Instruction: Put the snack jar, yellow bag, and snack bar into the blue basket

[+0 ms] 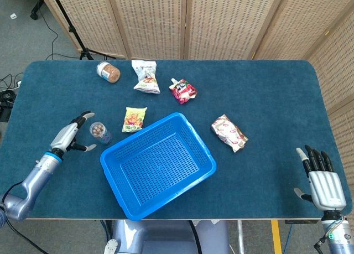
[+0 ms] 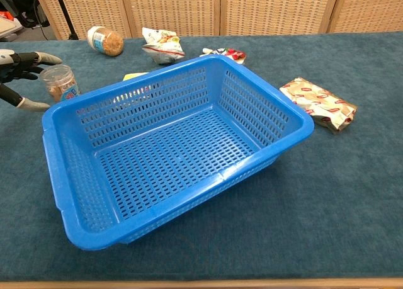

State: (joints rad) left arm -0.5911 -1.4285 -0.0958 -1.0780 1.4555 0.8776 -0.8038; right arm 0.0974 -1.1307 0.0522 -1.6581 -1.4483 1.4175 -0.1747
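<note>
Your blue basket point(image 1: 157, 165) sits at the middle of the table near the front edge, and its perforated floor is bare in both views. Just off its left corner stands the snack jar point(image 1: 99, 132), upright and clear, with brown pieces showing through the wall. A second jar point(image 1: 109, 72) with brown contents lies on its side near the far edge.

The table point(image 1: 265, 99) is covered in dark blue cloth. Wicker screen panels point(image 1: 221, 21) stand behind it, and a tripod leg point(image 1: 74, 32) rests on the grey floor at the far left.

The yellow bag point(image 1: 134, 119) lies flat just beyond the basket's far rim, near the snack jar. The snack bar point(image 1: 229, 133), in a red and white wrapper, lies to the right of the basket, apart from it. A white snack bag point(image 1: 146, 77) and a red pouch point(image 1: 183, 91) lie further back.

Your left hand point(image 1: 74, 135) is just beside the snack jar, fingers spread on either side of it, holding nothing; whether a fingertip touches the glass is unclear. Your right hand point(image 1: 322, 179) is at the front right corner, fingers extended and unladen, well apart from the snack bar.
</note>
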